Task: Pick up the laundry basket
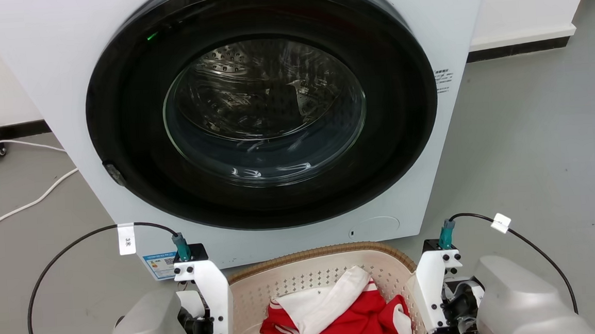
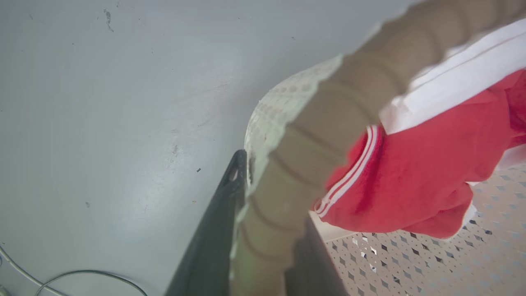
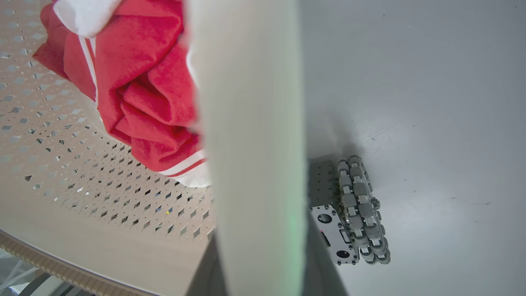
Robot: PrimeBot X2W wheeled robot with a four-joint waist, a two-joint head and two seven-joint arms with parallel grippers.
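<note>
Basket: cream-white perforated plastic laundry basket (image 1: pixel 313 253), brown braided rim, just before the white front-loading washing machine (image 1: pixel 38 74).
Left gripper (image 2: pixel 271 193): clamped on rim.
Right gripper (image 3: pixel 259 230): likewise clamped.
Progress: grips look set; lifting remains.

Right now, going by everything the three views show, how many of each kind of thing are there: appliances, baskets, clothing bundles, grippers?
Washing machine: 1
Laundry basket: 1
Red-and-white clothing bundle, in the basket: 1
Grippers: 2, the left gripper and the right gripper, each astride the basket's rim
Total: 5
</note>
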